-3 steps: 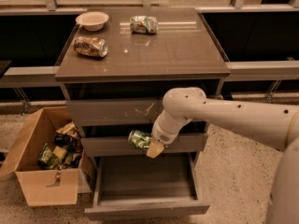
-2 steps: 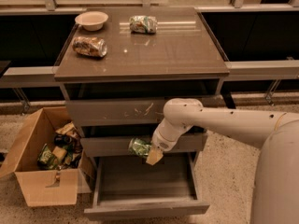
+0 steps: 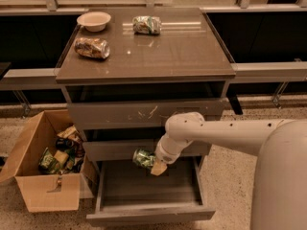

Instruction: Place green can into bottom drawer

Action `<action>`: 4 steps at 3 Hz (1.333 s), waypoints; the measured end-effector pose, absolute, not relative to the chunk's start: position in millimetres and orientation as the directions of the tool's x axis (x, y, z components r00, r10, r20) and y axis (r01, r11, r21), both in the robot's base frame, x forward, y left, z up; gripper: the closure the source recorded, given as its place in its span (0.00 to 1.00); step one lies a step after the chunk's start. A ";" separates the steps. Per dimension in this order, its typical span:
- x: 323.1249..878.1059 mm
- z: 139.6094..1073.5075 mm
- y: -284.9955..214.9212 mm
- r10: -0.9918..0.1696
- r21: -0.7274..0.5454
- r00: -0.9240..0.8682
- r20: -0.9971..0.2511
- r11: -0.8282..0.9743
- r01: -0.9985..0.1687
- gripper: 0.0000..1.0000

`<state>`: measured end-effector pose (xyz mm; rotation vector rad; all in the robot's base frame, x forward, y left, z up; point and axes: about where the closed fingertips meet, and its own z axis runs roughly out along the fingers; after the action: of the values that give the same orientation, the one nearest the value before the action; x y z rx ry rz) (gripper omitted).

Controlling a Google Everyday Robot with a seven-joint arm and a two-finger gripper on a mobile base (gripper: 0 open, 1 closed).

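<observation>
The green can (image 3: 143,157), dark green with lighter patches, lies sideways in my gripper (image 3: 152,164), which is shut on it. The gripper holds the can just above the rear of the open bottom drawer (image 3: 148,213), in front of the middle drawer's front panel. The drawer is pulled out and its flat grey floor (image 3: 148,188) is bare. My white arm (image 3: 225,135) reaches in from the right.
On the cabinet top (image 3: 187,51) lie a paler green-and-white can (image 3: 147,25), a brown-orange can (image 3: 91,47) and a white bowl (image 3: 94,20). The top drawer front (image 3: 144,113) has white scratches. An open cardboard box (image 3: 45,164) of packets stands on the floor at left.
The gripper has moved down with the green can, from level with the middle drawer front to just above the open bottom drawer.
</observation>
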<state>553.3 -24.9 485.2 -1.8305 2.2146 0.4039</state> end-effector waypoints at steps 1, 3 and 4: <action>550.4 436.1 -36.7 -0.919 0.014 -0.171 -0.356 0.178 -0.984 1.00; 547.7 378.2 -43.7 -0.909 0.028 -0.190 -0.372 0.193 -0.981 1.00; 549.3 360.6 -40.0 -0.914 -0.018 -0.169 -0.368 0.189 -0.982 1.00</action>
<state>549.3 -40.0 360.6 -1.8008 2.1730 0.3234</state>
